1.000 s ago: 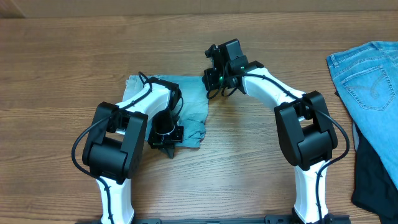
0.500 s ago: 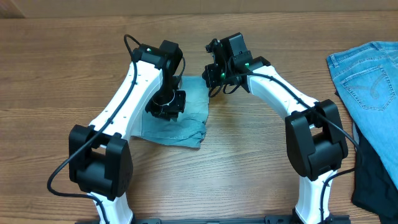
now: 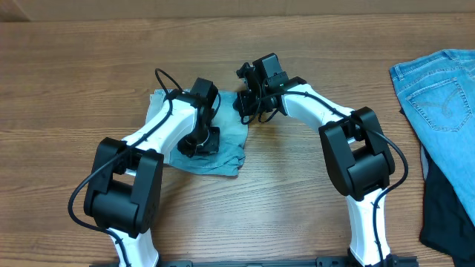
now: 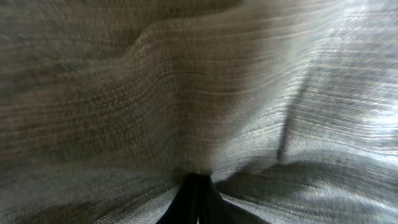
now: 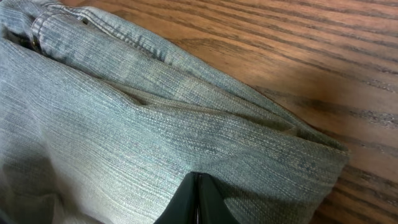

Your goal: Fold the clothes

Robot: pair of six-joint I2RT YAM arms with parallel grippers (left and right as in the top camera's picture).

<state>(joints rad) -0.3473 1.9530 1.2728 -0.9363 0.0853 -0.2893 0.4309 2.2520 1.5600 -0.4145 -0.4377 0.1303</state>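
The pale denim shorts [image 3: 223,144] are laid folded on the table [image 3: 74,89]. Both the left claw [image 3: 199,145] and the right claw [image 3: 245,111] are pressed closed onto the fabric; nothing is visibly held.

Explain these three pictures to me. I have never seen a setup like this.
Two white robot arms stand at a wooden table. One picture looks down from above; the other two come from cameras on each arm's wrist, close to the cloth. In the middle lies a folded pair of pale denim shorts. The left pincer and the right pincer are both shut with their tips pressed against the shorts; whether they pinch any cloth cannot be told. At the right edge lie medium-blue jeans beside a dark garment.
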